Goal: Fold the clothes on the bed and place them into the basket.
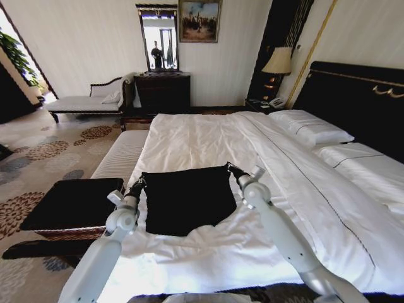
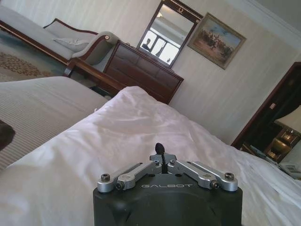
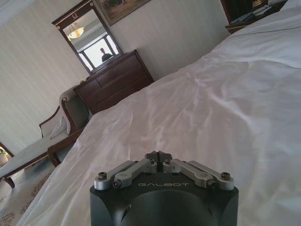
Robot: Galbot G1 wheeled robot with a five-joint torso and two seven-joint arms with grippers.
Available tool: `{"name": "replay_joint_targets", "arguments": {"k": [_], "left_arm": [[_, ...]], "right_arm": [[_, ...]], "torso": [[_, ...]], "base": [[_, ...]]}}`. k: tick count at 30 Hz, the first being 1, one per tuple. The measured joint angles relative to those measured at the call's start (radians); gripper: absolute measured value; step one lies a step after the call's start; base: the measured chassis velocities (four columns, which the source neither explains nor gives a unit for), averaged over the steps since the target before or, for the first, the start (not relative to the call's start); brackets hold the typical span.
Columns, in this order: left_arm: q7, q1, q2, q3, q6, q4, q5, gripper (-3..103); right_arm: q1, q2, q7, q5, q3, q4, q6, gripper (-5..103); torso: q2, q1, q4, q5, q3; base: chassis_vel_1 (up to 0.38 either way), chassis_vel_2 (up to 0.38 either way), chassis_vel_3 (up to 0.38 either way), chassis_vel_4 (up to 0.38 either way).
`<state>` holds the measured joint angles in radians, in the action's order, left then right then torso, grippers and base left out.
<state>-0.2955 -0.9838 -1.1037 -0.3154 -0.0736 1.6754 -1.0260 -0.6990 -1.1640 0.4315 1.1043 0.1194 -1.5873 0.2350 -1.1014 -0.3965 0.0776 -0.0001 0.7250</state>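
Both sets of jaws are clenched on the far edge of the black T-shirt (image 1: pixel 186 199): the left gripper (image 1: pixel 137 184) at its ten o'clock corner, the right gripper (image 1: pixel 234 170) at its two o'clock corner. The shirt is held up by that edge over the white bed (image 1: pixel 208 142) near its foot. The basket (image 1: pixel 72 205) sits at nine o'clock from the shirt, beside the bed.
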Motion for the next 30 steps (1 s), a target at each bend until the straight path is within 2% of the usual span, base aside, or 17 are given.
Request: {"name": "replay_joint_targets", "arguments": {"k": [2,5,10,14,19,30], "left_arm": [[0.005,0.023,-0.004,0.012,0.000,-0.024,0.001,0],[0.022,0.140,-0.027,0.062,0.003,-0.142,0.004,0],[0.040,0.213,-0.041,0.091,0.009,-0.231,0.007,0],[0.074,0.285,-0.068,0.111,0.032,-0.372,0.025,0],[0.083,0.312,-0.090,0.111,0.047,-0.434,0.035,0],[0.108,0.335,-0.129,0.107,0.087,-0.510,0.078,0]], "right_arm": [[0.009,-0.013,-0.009,-0.016,-0.008,0.025,-0.006,1],[0.047,-0.066,-0.045,-0.076,-0.018,0.142,-0.035,1],[0.081,-0.097,-0.067,-0.105,-0.016,0.218,-0.054,1],[0.134,-0.141,-0.112,-0.156,-0.016,0.346,-0.094,1],[0.168,-0.168,-0.144,-0.212,-0.016,0.457,-0.139,1],[0.194,-0.206,-0.167,-0.276,0.026,0.561,-0.198,1]], "torso": [[0.000,0.000,0.0000,-0.0001,0.000],[0.000,0.000,0.0005,0.0000,0.000],[0.000,0.000,0.0006,0.0001,0.000],[0.000,0.000,0.0000,0.0000,0.000],[0.000,0.000,0.0003,0.0001,0.000],[0.000,0.000,0.0001,0.0002,0.000]], "base": [[0.000,0.000,0.000,0.000],[0.000,0.000,0.000,0.000],[0.000,0.000,0.000,0.000],[0.000,0.000,0.000,0.000],[0.000,0.000,0.000,0.000],[0.000,0.000,0.000,0.000]]}}
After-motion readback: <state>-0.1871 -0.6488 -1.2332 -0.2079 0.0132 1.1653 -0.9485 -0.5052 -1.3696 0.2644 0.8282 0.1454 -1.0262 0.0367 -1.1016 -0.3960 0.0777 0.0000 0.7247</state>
